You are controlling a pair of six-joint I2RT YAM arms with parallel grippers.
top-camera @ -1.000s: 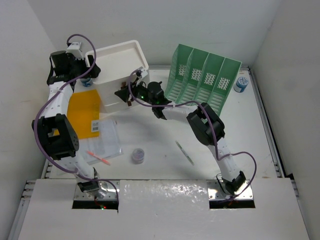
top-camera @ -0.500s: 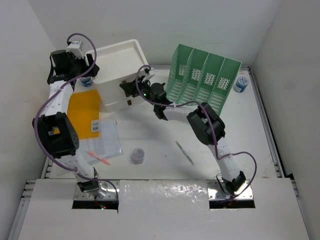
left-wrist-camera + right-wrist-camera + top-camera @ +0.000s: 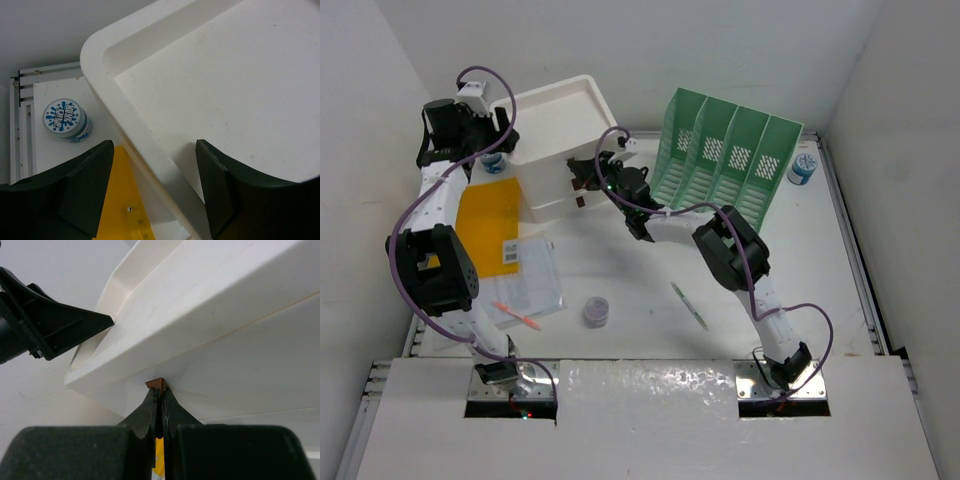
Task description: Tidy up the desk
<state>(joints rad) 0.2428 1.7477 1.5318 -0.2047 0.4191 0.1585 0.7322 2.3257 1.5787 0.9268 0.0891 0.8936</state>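
The desk [image 3: 640, 280] is the wide white tabletop. At its back left stands a white drawer box [image 3: 555, 120] with a tray-like top. My left gripper [image 3: 505, 140] is open and straddles the box's left rim [image 3: 145, 145]: one finger [image 3: 85, 190] is outside over a yellow folder [image 3: 120, 210], the other [image 3: 220, 190] over the tray top. My right gripper [image 3: 582, 178] is at the box's front. It is shut on a small brown drawer tab [image 3: 158, 383] just under the top's overhang [image 3: 225, 315].
A green slotted file rack [image 3: 730, 150] stands right of the box. Blue-and-white pots sit at the back right [image 3: 804, 168] and back left [image 3: 493, 162]. The yellow folder [image 3: 485, 225], a clear sleeve [image 3: 530, 280], a red pen [image 3: 520, 315], a purple jar [image 3: 597, 311] and a silver pen [image 3: 689, 305] lie nearer.
My right gripper has shifted slightly right and back at the box's front and closed on the brown tab. The left jaws have narrowed a little around the rim.
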